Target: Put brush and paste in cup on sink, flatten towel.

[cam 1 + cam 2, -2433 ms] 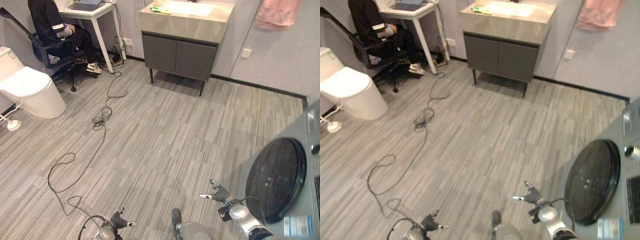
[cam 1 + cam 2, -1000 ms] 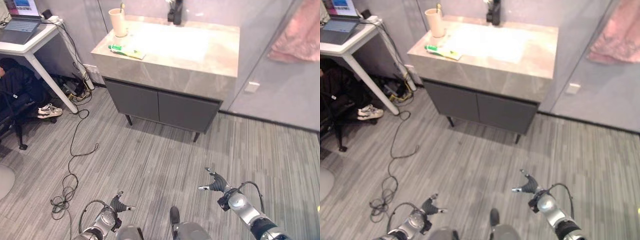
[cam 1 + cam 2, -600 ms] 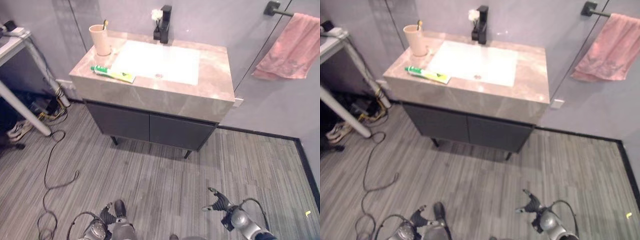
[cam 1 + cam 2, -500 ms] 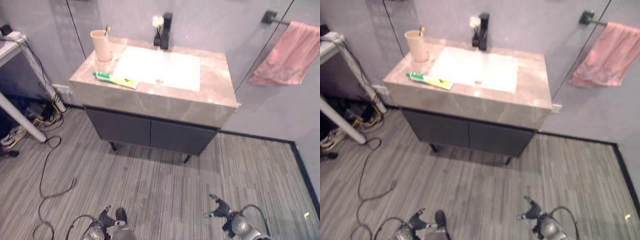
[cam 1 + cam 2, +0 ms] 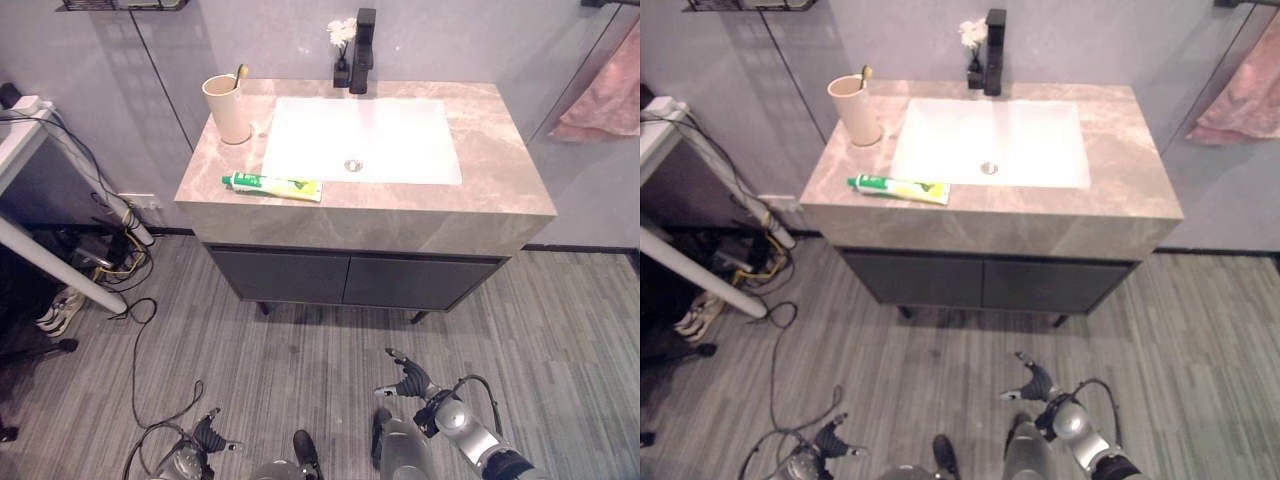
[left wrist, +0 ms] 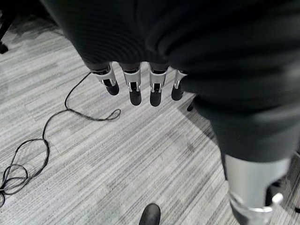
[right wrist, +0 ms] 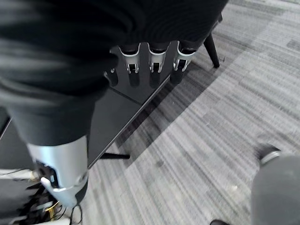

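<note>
A beige cup (image 5: pixel 228 108) stands on the back left corner of the marble sink top (image 5: pixel 500 190), with a gold-tipped brush handle (image 5: pixel 240 73) sticking out of it. A green and white paste tube (image 5: pixel 272 185) lies flat near the top's front left edge. A pink towel (image 5: pixel 612 95) hangs bunched at the far right wall. My left hand (image 5: pixel 205 440) and right hand (image 5: pixel 408 380) hang low over the floor in front of the cabinet. Both are open and hold nothing, with the left's fingers (image 6: pixel 136 89) and the right's fingers (image 7: pixel 150 65) straight.
A black faucet (image 5: pixel 362 50) with a small white flower stands behind the white basin (image 5: pixel 360 140). Dark cabinet doors (image 5: pixel 350 280) face me below. A white desk's edge (image 5: pixel 20 115), cables (image 5: pixel 130 300) and a shoe (image 5: pixel 58 312) lie to the left.
The whole picture has shifted as the camera moved: the sink cabinet is now nearer and centred, and the towel sits at the right edge. Both hands stay low and open.
</note>
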